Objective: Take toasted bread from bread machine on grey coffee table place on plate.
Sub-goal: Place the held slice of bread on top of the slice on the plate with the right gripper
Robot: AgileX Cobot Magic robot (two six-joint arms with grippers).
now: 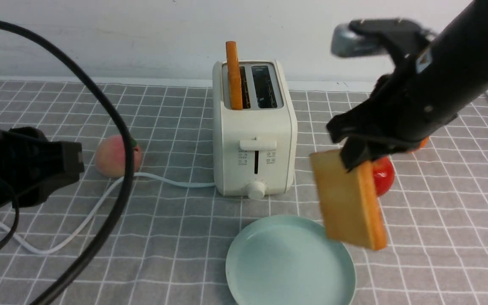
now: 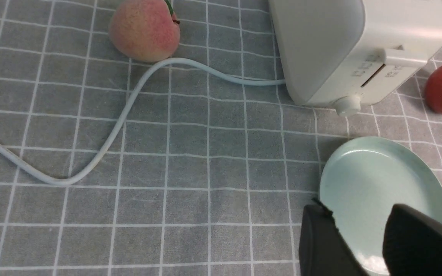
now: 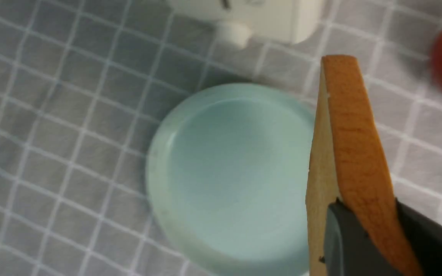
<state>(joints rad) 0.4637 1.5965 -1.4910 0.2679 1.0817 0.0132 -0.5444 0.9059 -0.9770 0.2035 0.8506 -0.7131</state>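
Note:
The cream-white bread machine [image 1: 252, 127] stands on the grey coffee table [image 1: 176, 220] with one slice of toast [image 1: 234, 76] upright in its left slot; the right slot is empty. My right gripper [image 1: 356, 159] is shut on a second slice of toasted bread [image 1: 347, 199], which hangs in the air over the right rim of the mint-green plate [image 1: 290, 262]. In the right wrist view the slice [image 3: 353, 145] sits edge-on between the jaws, beside the plate [image 3: 228, 172]. My left gripper [image 2: 359, 230] is open and empty, high at the left, with the peach beyond it.
A peach [image 1: 115, 156] lies left of the toaster beside its white cord [image 1: 100, 207]. A red fruit [image 1: 383, 176] and an orange one [image 1: 422, 143] lie right of the toaster, behind the held slice. A black cable [image 1: 117, 140] loops across the left foreground.

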